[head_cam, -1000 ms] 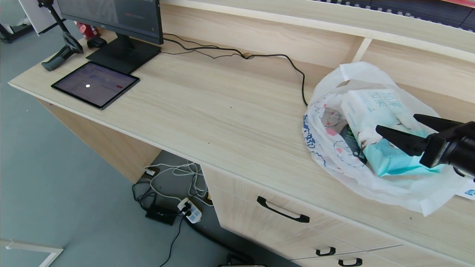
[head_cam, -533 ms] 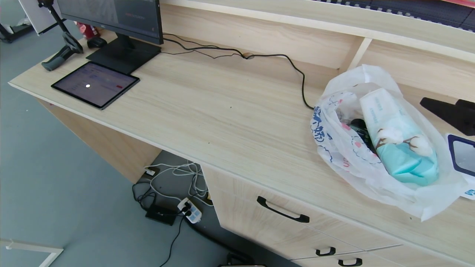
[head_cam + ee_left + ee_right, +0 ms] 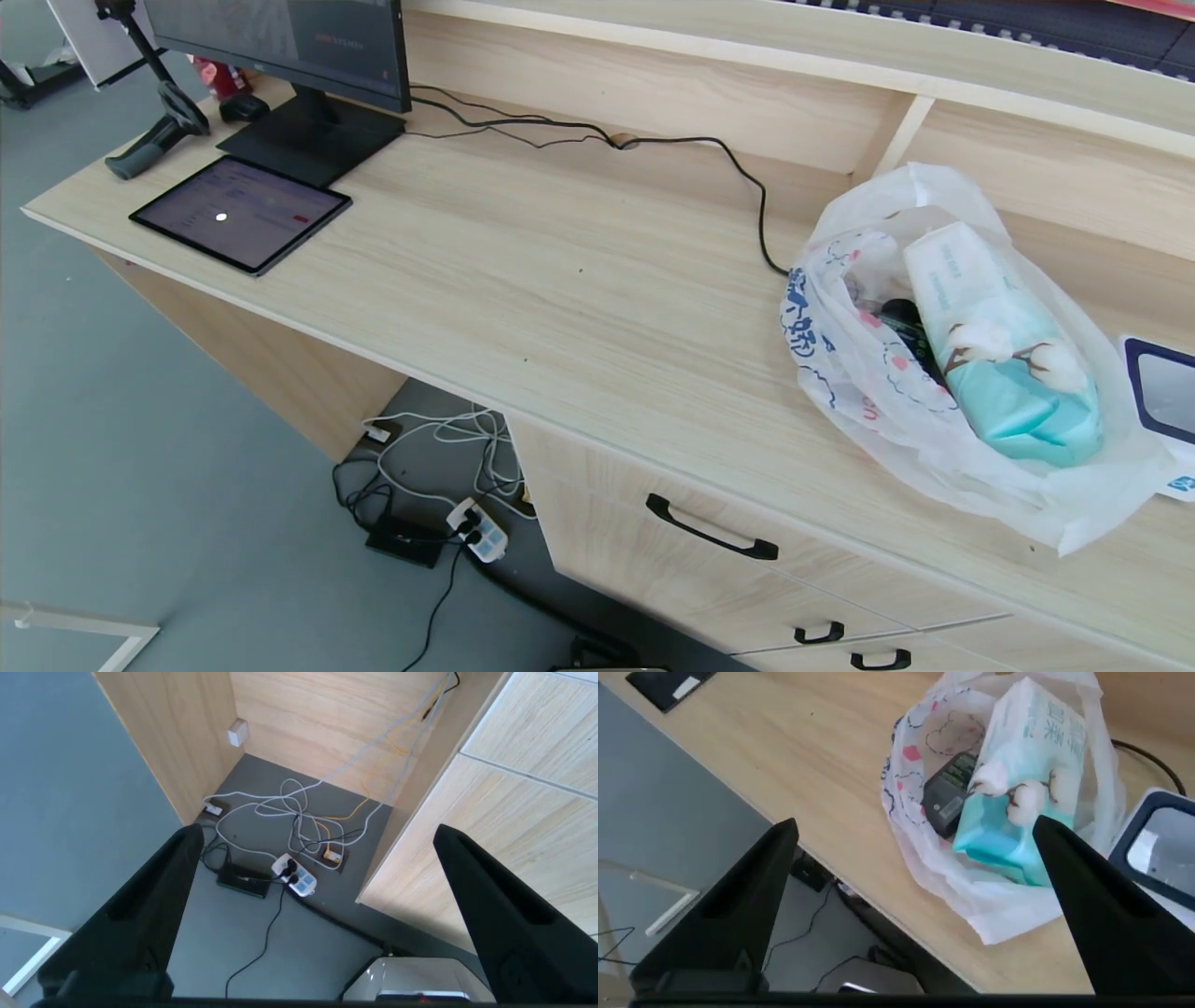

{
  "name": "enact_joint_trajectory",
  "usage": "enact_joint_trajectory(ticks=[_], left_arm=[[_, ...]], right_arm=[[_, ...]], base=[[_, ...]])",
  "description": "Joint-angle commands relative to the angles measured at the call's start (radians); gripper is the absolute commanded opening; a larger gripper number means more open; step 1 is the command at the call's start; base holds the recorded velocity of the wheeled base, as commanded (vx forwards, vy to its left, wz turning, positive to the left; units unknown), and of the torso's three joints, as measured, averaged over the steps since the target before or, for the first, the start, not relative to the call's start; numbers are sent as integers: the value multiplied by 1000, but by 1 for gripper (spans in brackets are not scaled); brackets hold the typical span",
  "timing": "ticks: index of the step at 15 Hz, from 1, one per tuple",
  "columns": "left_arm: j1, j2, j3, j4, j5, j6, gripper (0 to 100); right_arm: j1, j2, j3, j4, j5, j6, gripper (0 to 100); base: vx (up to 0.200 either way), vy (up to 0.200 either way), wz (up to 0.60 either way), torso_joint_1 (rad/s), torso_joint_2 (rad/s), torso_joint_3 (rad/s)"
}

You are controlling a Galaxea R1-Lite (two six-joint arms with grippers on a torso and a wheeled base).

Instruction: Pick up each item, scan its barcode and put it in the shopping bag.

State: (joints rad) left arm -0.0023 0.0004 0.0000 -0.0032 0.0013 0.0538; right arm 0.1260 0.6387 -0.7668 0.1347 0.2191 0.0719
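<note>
— What does each camera give you?

— On the head view I have the shopping bag at the right of the frame, lying on the counter with its mouth open. The teal-and-white tissue pack is inside it, with a dark item tucked against the pack. A blue-framed device sits just beside the bag at the right edge. The tablet and handheld scanner are far off in the upper left.

— And the wrists?

— My right wrist view looks down on that bag from well above. The right gripper has its jaws spread wide with nothing between them. It also shows me the dark item as a flat grey-black packet. My left wrist view faces the floor beside the counter. There the left gripper is also spread wide and empty, above a tangle of cables and a power strip.

— What changed?

— A second ago the right gripper was down at the pack, in the head view's right. Half a second ago only its fingertips were at the right edge. The bag has shifted and stands fuller, and the pack now lies deeper in it.
</note>
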Motion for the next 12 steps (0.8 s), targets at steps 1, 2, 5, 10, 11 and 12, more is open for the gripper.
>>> enact_joint_trajectory(ticks=[1, 2, 5, 10, 11, 12], left_arm=[[1, 0, 0, 0, -1, 0, 100], [1, 0, 0, 0, -1, 1, 100], [1, 0, 0, 0, 0, 1, 100], [1, 0, 0, 0, -1, 1, 100], [1, 0, 0, 0, -1, 4, 100], [1, 0, 0, 0, -1, 4, 100]], right_arm=[[3, -237, 55, 138, 16, -35, 100], [3, -266, 95, 140, 26, -57, 100], [-14, -340, 210, 140, 109, -129, 100], [-244, -376, 445, 20, 109, -158, 100], [-328, -372, 491, -27, 114, -159, 100], [-347, -390, 569, -89, 117, -178, 100]], base=[[0, 0, 0, 0, 0, 0], [0, 0, 0, 0, 0, 0], [0, 0, 0, 0, 0, 0], [0, 0, 0, 0, 0, 0], [0, 0, 0, 0, 0, 0], [0, 0, 0, 0, 0, 0]])
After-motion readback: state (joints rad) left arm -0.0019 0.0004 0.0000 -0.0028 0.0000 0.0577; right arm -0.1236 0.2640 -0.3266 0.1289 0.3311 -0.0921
